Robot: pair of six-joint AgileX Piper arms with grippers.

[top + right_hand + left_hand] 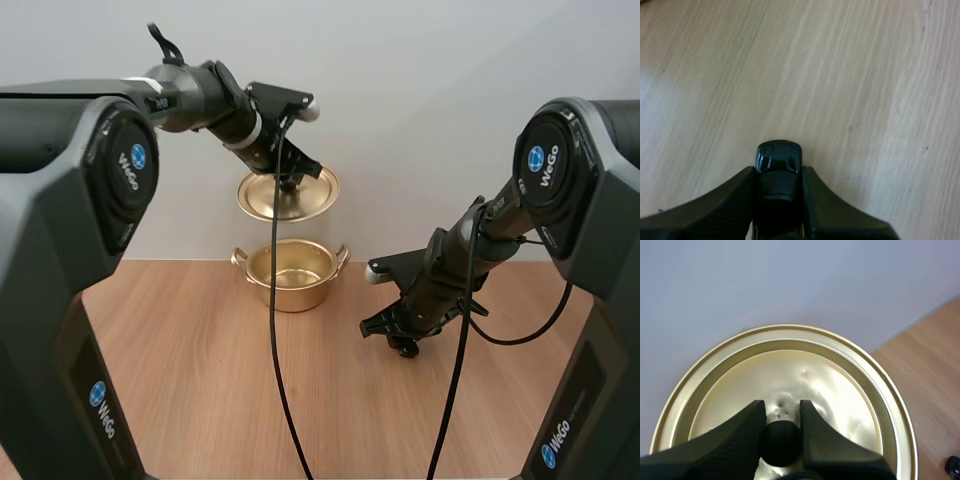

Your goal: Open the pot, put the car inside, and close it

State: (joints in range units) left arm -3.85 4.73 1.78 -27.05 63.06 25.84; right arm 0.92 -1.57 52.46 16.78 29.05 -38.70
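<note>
The left hand [782, 415] is clamped on the black knob [782, 442] of the round golden metal lid [288, 195], which hangs tilted above the open golden two-handled pot [292, 272]. The right hand [778, 172] pinches the small black toy car [778, 160] low over the wooden bench [200, 380], well apart from the pot. The car's smooth sides could slip during the carry, and the lid over the opening may block the drop.

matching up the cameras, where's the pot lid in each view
High view: the lid hangs from the left gripper, above the open pot.
Left wrist view: the lid lies just beyond the fingers, which pinch its black knob.
Right wrist view: the right gripper pinches the car over the table.
Shared landmark: the wooden table, beside the lid and under the car.
</note>
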